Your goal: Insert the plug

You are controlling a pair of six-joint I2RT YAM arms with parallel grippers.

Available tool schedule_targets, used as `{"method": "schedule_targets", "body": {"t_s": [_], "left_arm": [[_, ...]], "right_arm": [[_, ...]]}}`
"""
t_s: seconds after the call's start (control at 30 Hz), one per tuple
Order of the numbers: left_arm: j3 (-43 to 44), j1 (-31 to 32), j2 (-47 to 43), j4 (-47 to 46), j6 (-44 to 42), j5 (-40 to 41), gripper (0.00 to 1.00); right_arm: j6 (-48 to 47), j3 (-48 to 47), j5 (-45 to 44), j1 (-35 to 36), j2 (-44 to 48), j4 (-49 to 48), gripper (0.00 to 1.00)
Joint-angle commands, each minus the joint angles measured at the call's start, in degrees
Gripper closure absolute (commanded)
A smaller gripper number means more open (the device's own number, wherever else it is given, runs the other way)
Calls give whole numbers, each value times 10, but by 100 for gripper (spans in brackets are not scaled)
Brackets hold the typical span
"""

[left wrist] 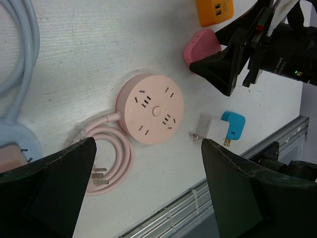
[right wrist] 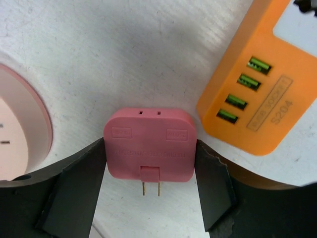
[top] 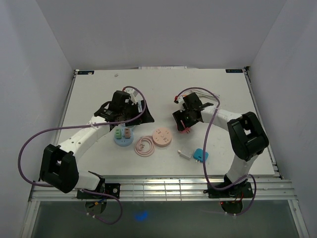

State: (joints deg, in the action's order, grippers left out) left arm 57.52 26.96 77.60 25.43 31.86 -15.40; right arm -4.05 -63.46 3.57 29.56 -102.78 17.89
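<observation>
Right gripper (right wrist: 148, 168): jaws closed on the pink plug (right wrist: 148, 144), clamping its two sides, prongs exposed. The plug sits over the desk (right wrist: 124, 49), to the right of the round pink socket hub (left wrist: 152, 109) and beside an orange USB charger (right wrist: 252, 94). Left gripper (left wrist: 148, 148): jaws open, holding nothing.

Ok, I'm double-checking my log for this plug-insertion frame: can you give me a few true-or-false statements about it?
The right fingers clamp the pink square plug adapter. True.
The left fingers hold the small white adapter. False: they are open and empty; it lies on the table beside the blue adapter.
The pink adapter sits plugged into the round pink power strip. False: it is apart from the strip, prongs bare.
An orange USB charger with green ports lies beside the pink adapter. True.
</observation>
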Motion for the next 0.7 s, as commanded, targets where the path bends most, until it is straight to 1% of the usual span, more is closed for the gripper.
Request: {"method": "schedule_targets", "body": {"t_s": [0.0,0.3,0.43,0.67], "left_arm": [[33,-10,5,5,-16,-62,2],[82,-10,34,30,-60,-122,2],[102,-10,45,27,-62,-149,2],[127,-10,66,19,-65,-203,2]], "right_arm": [[-8,25,15,3,60,-32,37],[-2,75,56,23,170,-88,39],[0,108,74,49,219,-142,38],[-23,142,86,95,286,-172,39]]}}
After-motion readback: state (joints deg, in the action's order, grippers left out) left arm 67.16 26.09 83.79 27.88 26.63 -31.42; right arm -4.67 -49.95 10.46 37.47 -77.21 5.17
